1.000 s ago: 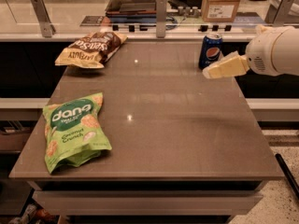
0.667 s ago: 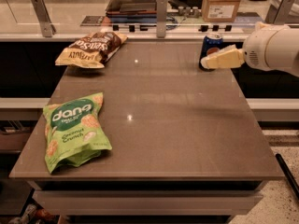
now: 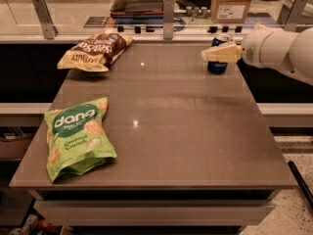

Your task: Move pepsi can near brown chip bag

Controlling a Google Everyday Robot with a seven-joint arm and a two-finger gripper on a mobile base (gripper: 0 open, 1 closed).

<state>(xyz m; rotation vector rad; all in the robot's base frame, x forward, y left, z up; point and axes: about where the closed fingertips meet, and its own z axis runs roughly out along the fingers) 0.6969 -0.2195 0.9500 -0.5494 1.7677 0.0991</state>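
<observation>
The pepsi can (image 3: 216, 67) stands upright at the far right of the table, near the back edge. Its dark blue body and silver top show above and below my gripper. My gripper (image 3: 216, 54) reaches in from the right on a white arm (image 3: 279, 50) and sits about level with the can's top, covering its middle in the view. The brown chip bag (image 3: 95, 50) lies at the far left corner, with its yellow end towards the left. It is well apart from the can.
A bright green "dang" bag (image 3: 76, 136) lies at the front left of the grey table (image 3: 186, 131). Behind the table runs a counter with metal posts (image 3: 168, 10) and a cardboard box (image 3: 234, 3).
My gripper has moved left, from beside the can's right side to across its middle. The can and both bags have not moved.
</observation>
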